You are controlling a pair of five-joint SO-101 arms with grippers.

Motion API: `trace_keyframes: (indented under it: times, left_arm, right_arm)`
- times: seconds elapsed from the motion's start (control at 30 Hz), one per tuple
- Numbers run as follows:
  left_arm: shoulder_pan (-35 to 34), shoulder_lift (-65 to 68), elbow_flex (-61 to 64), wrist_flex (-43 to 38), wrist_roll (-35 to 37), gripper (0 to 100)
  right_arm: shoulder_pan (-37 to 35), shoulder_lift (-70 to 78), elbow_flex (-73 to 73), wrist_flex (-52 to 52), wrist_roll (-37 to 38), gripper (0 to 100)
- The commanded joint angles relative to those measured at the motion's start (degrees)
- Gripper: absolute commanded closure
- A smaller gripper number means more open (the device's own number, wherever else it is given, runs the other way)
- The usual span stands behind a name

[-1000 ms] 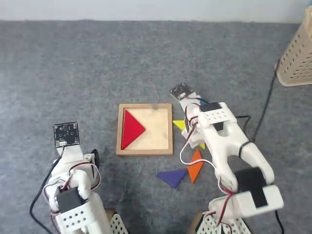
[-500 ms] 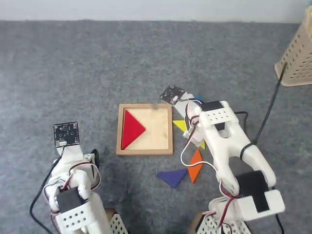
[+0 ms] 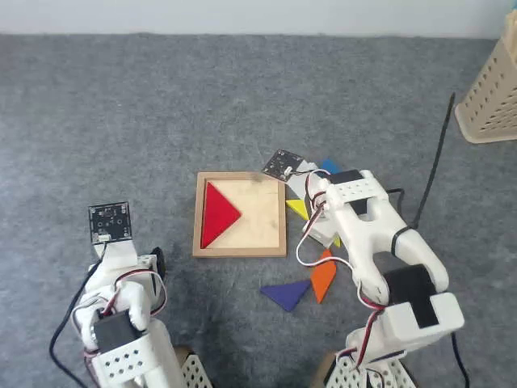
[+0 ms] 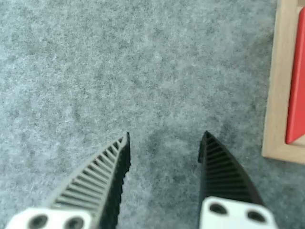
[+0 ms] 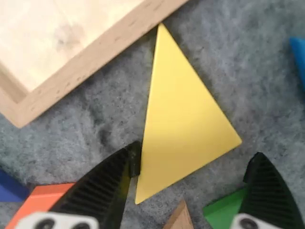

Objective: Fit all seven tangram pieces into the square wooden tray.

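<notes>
High view: square wooden tray at frame centre on the grey carpet. Red triangle lies flat in its left half; the rest of the tray floor is bare wood. So one of seven is in and six are left. Loose to the right of the tray: yellow triangle just beside the rim, blue piece above it. Orange parallelogram and purple triangle sit below the tray's lower right corner, touching each other. Right arm hangs over the yellow piece. Left arm is at lower left, well apart from the loose pieces. Slatted basket at upper right is not involved.

Left wrist view: left gripper has its jaws spread, with nothing between them but carpet. Tray rim and an edge of the red triangle are near. This gives the left jaw state, which the overhead does not make clear.

Right wrist view: right gripper has its jaws wide and straddles the yellow triangle. One fingertip touches its edge, the other stands off it. Not gripped yet; the piece looks flat on the carpet, one tip at the tray rim. A green piece and a tan tip are just beside the yellow, under the arm from above. The likely step in hand is closing on the yellow.
</notes>
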Motion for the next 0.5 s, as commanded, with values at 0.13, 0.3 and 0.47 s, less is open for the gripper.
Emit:
trace_keyframes:
  times: [0.13,0.3,0.47]
  left_arm:
    - [0.0,-0.7,-1.1,0.2,0.5,77]
    - [0.0,-0.7,-1.1,0.2,0.5,77]
    - [0.0,-0.7,-1.1,0.2,0.5,77]
  right_arm:
    - [-0.6,1.0,-3.4,-2.5,0.2,67.1]
    - [-0.2,0.7,-3.5,-2.8,-2.0,79.2]
    - [-0.2,0.8,-7.8,1.4,-7.6,78.6]
